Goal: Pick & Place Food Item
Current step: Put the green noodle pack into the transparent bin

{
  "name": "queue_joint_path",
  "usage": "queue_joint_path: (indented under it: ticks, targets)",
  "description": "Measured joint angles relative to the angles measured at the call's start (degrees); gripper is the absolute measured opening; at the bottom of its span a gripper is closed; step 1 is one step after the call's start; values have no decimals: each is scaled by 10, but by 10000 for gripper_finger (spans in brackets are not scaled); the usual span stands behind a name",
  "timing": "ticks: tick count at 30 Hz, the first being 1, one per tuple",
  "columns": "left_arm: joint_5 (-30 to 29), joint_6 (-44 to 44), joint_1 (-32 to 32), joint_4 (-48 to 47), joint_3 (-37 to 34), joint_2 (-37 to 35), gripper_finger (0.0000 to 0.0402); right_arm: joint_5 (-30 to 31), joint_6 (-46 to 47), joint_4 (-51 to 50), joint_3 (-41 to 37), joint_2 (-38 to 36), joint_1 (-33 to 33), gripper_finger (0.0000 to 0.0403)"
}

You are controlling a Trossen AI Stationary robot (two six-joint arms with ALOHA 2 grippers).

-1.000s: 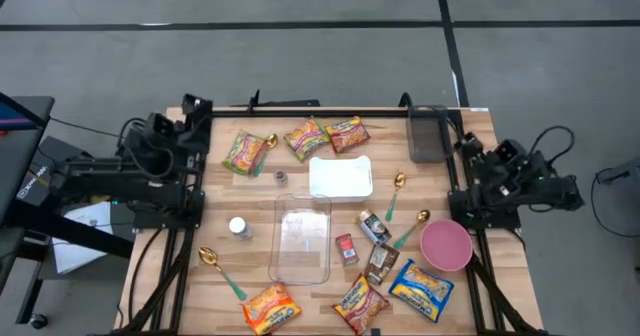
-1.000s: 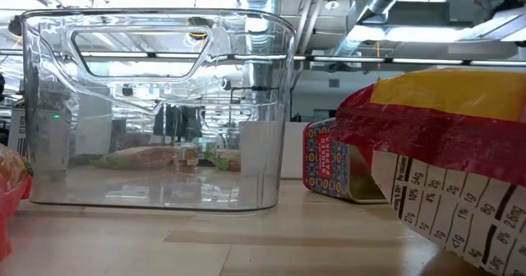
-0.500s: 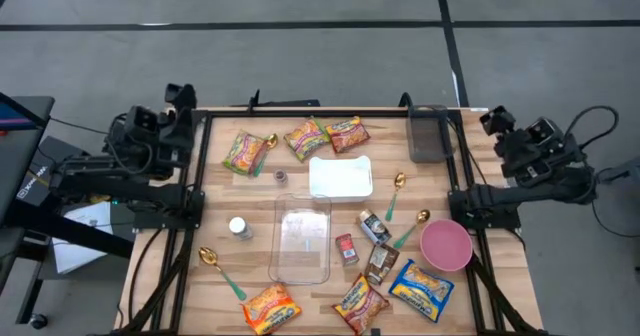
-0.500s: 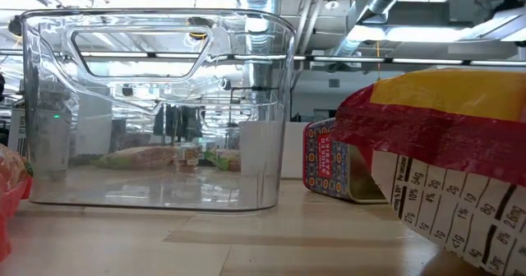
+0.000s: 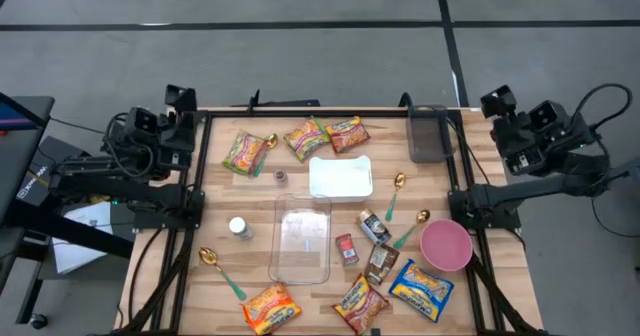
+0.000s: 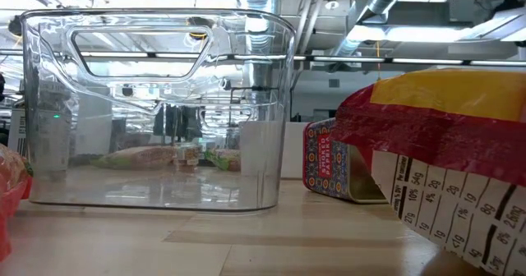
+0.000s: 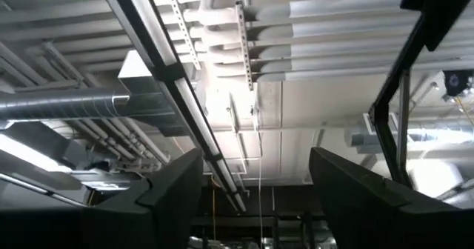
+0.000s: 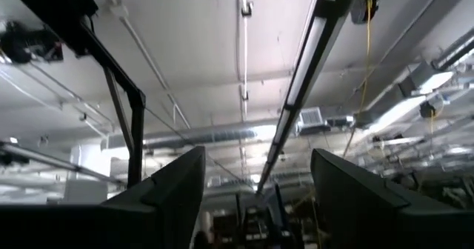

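Observation:
Several food packets lie on the wooden table: orange, red and green ones at the far side (image 5: 306,138), and orange, red and blue ones at the near edge (image 5: 361,305). A clear container (image 5: 302,238) stands in the middle, a white bin (image 5: 341,176) beyond it. My left gripper (image 5: 178,100) is off the table's far left corner, open and empty; its wrist view (image 7: 255,197) shows only the ceiling. My right gripper (image 5: 497,103) is off the far right corner, open and empty, and also faces the ceiling (image 8: 258,197).
A pink bowl (image 5: 445,245) sits at the near right and a dark bin (image 5: 428,133) at the far right. Small tins (image 5: 346,248), a white jar (image 5: 240,227) and several spoons (image 5: 221,273) lie around. In the low view the container (image 6: 156,112) and a packet (image 6: 444,153) stand close.
My right gripper has risen and swung toward the table's far right corner, tipping up. My left gripper has drawn a little back toward the far left corner. Nothing on the table has moved.

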Motion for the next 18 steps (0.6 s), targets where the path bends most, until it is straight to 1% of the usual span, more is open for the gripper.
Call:
queue_joint_path:
  ticks: [6,9,16,18]
  targets:
    - [2,10,-8,-18,0,1,263,8,44,-152,83,26,0,240]
    - [2,11,-8,-24,0,1,276,8,50,-220,121,47,0,240]
    - [3,11,-8,-25,0,2,308,9,69,-346,202,107,0,241]
    - [14,11,-8,-26,3,2,318,4,78,-387,224,123,0,241]
